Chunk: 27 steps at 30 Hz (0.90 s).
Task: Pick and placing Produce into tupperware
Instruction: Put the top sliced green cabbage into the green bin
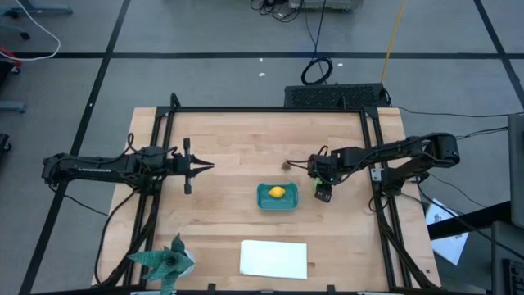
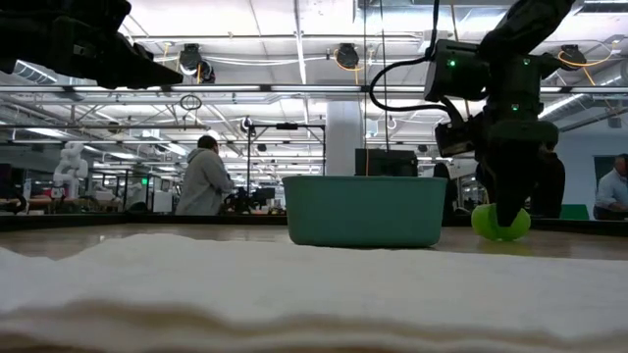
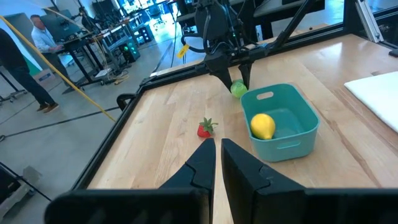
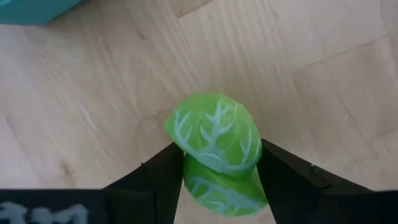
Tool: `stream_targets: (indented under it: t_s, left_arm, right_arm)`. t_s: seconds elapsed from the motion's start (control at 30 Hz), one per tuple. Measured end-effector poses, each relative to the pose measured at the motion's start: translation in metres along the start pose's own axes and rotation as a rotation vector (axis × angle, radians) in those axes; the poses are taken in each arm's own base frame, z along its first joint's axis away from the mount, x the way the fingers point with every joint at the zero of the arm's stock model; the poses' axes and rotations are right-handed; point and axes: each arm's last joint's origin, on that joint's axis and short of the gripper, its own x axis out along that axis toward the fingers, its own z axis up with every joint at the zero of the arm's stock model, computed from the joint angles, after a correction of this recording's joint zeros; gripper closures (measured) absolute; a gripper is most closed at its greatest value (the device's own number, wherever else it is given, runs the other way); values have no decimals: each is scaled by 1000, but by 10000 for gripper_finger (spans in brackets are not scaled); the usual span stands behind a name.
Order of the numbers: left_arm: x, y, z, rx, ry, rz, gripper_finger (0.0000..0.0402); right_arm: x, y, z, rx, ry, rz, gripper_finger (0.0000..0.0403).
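Observation:
The teal tupperware stands mid-table with the yellow lemon piece inside it. The small red piece lies on the wood on the tub's far side. The green round piece sits on the table just right of the tub, between the fingers of my right gripper, which points steeply down and is shut on it. My left gripper hangs shut above the table's left part, aimed toward the tub and touching nothing. My right gripper pinches the green round piece by its two opposite sides between its two fingers. The fingers come from above, pointing steeply down. The piece's underside still rests on the table.
A flat white sheet lies near the front edge. A green spiky paper figure stands at the front left corner. A dark frame borders the tabletop. People move in the room beyond the table.

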Motion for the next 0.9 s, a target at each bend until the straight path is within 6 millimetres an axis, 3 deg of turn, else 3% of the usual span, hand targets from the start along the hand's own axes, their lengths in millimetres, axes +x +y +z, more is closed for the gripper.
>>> stream_targets:
  t_s: [0.67,0.9]
  left_arm:
    - [0,0,0,-1,0,0,371]
    - [0,0,0,-2,0,0,371]
  right_arm:
    - [-7,5,6,15,3,84,225]
    - [-21,10,16,-14,-1,84,245]
